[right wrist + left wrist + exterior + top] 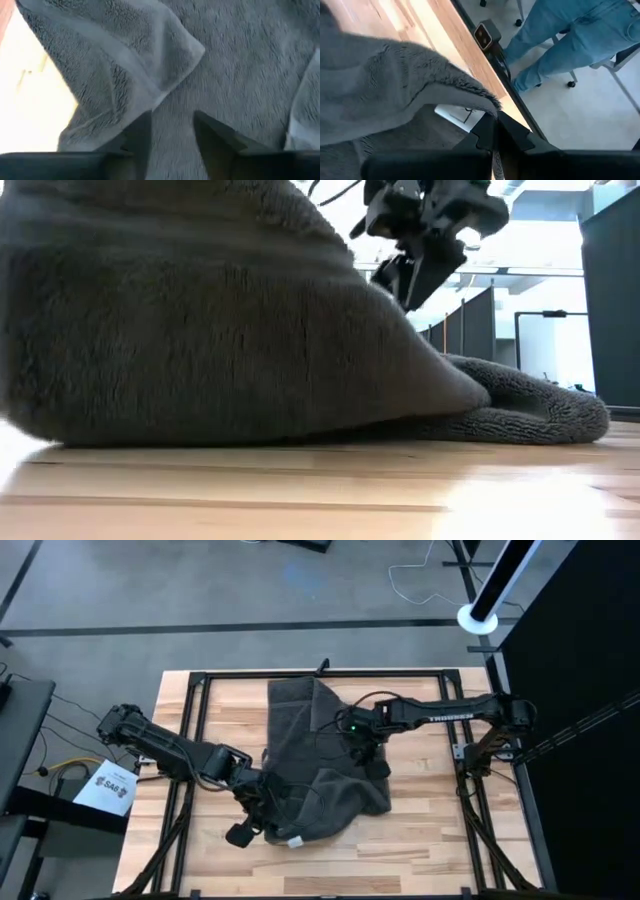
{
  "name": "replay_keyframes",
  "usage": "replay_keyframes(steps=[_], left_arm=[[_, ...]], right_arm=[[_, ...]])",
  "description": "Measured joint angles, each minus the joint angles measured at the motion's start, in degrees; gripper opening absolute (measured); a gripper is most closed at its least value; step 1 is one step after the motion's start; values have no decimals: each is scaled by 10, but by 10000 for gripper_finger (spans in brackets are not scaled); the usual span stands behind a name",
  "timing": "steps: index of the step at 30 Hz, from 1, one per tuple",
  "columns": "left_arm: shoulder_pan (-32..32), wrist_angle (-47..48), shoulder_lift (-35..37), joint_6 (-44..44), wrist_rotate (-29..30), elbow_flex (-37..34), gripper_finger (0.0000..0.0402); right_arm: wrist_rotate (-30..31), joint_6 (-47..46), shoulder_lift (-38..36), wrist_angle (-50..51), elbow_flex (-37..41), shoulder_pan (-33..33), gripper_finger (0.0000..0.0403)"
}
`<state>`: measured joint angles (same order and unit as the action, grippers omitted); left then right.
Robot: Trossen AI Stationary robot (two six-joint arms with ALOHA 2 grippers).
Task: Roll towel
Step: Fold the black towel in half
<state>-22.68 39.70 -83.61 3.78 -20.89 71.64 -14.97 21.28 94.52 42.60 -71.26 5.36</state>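
Note:
The dark grey towel (pixel 320 770) lies crumpled from the table's far edge toward its near side, with a small white label (pixel 296 840) at its near end. My left gripper (pixel 495 132) is at the towel's near left part and is shut on it. That part is raised into a high hump (pixel 200 330), while the right part lies flat on the wood. My right gripper (pixel 368 750) stands open over the towel's middle, its fingers (pixel 142 135) pointing down at the cloth beside a folded-over corner (pixel 197 50). My left gripper pinches the towel's hemmed edge (pixel 487 105) between its two shut fingers, next to the white label (pixel 452 116). The cloth drapes over and away from the fingers; how many layers they hold I cannot tell. My right gripper: I cannot tell whether its fingertips touch the cloth.
Black frame rails (pixel 200 740) run along the tabletop's sides and far edge. Bare wood (pixel 430 850) shows at the near right. A person in jeans (pixel 570 45) stands beyond the table's edge. A white sheet (pixel 105 787) lies off the table's left side.

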Motion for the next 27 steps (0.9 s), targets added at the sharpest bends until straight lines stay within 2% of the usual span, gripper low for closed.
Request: replay_keyframes(steps=[5,9,12,15,19,20,23,27], left_arm=[[-7,-56,0,76,0,-56,0],[-16,-83,0,116,0,-81,0],[-21,-81,0,142,0,-83,0],[-22,-79,0,158,0,-82,0],[-22,-70,0,166,9,-82,0],[-22,-61,0,166,21,-80,0],[-15,2,3,143,75,-61,0],[11,113,12,93,191,-25,0]], right_arm=[[-1,-2,53,-121,26,-13,221],[-1,-18,124,-223,26,-21,228],[-1,-28,175,-229,13,-21,218],[3,-28,206,-205,-5,-34,174],[30,-44,203,-180,-20,-60,36],[40,-51,193,-168,-22,-64,21],[107,-69,136,-131,-32,-70,14],[203,-101,35,-32,-33,-66,14]])
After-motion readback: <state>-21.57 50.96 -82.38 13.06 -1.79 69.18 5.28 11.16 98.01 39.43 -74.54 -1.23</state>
